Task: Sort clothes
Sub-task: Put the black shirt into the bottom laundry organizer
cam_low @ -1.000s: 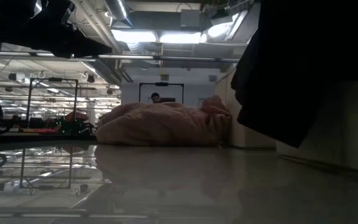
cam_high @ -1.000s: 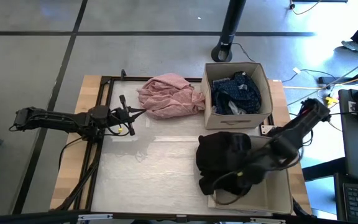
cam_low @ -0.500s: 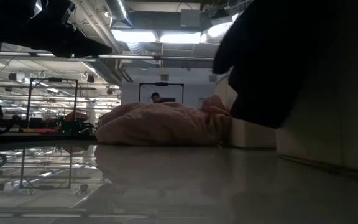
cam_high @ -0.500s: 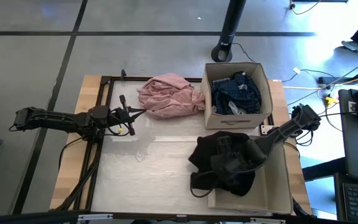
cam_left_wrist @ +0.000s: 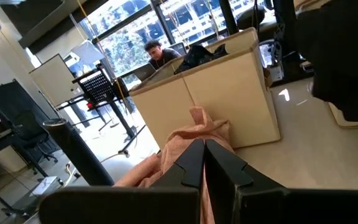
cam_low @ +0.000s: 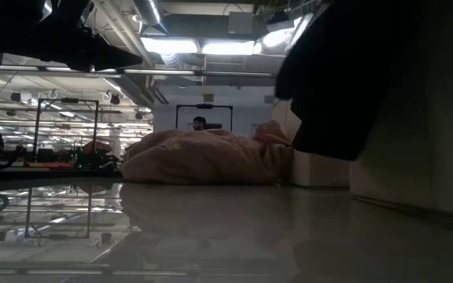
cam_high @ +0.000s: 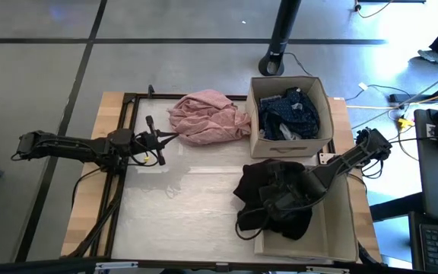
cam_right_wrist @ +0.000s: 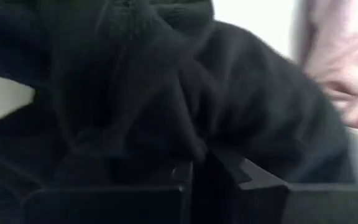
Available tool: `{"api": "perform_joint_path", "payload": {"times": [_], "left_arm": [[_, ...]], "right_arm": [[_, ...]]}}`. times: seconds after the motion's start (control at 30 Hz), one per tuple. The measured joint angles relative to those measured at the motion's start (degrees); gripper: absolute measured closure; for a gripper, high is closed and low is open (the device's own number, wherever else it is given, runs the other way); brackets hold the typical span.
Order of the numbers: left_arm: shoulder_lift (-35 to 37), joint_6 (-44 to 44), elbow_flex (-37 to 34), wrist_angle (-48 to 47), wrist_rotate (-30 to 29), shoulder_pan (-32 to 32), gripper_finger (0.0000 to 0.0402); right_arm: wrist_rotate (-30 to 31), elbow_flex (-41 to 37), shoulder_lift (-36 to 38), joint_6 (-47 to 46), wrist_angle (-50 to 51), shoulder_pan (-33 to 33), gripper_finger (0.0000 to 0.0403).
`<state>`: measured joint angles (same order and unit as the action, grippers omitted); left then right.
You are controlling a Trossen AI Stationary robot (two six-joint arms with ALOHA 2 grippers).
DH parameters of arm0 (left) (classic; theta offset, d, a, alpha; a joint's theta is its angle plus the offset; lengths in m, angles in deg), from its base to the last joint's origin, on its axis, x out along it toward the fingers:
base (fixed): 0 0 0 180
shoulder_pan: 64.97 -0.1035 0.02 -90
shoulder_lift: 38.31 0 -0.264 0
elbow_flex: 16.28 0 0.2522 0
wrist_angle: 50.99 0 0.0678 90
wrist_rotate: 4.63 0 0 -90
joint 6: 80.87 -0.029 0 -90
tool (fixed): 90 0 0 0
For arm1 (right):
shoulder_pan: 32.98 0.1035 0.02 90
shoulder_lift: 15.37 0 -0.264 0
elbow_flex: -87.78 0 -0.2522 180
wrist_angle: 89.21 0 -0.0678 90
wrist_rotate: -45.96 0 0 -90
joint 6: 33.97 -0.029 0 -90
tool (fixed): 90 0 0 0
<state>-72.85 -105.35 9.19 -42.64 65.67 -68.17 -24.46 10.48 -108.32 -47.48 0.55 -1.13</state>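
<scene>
Your right pincer [cam_high: 274, 199] is well above the front right part of the table [cam_high: 196, 205], and its two dark fingers [cam_right_wrist: 185, 171] are pressed together with a fold of the bulky black fabric garment [cam_high: 272, 199] pinched between them; in the right wrist view that cloth fills nearly everything ahead of the fingers. The black garment hangs bunched from your right pincer over the left wall of the shallow beige cardboard box [cam_high: 341, 236] at the table's front right, part of it above the table surface and part over the box. In the low view it hangs as a dark mass [cam_low: 344, 79] above the tabletop. Your left pincer [cam_high: 160, 139] waits over the left side of the table, well apart from all the clothes, its fingers [cam_left_wrist: 225, 168] pressed together on nothing and pointing toward the crumpled pink fabric garment [cam_high: 206, 116]. That pink piece lies at the back of the table, touching the left wall of the taller beige cardboard box [cam_high: 291, 144], which holds dark navy patterned clothing [cam_high: 289, 113].
</scene>
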Motion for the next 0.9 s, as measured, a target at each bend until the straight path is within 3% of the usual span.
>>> {"api": "perform_joint_path", "payload": {"times": [0.23, 0.4, 0.9], "left_arm": [[-0.01, -0.60, 0.00, 0.00, 0.00, 0.00, 0.0396], [0.01, -0.65, 0.00, 0.00, 0.00, 0.00, 0.0396], [0.01, -0.43, 0.00, -0.07, 0.00, 0.00, 0.0396]], "right_arm": [[6.16, 11.79, 0.00, -4.55, 14.20, 1.92, 0.0387], [9.46, 17.57, 2.06, -7.60, 14.12, 6.13, 0.0393], [9.40, 18.51, 6.14, -38.43, 14.04, 24.36, 0.0394]]}}
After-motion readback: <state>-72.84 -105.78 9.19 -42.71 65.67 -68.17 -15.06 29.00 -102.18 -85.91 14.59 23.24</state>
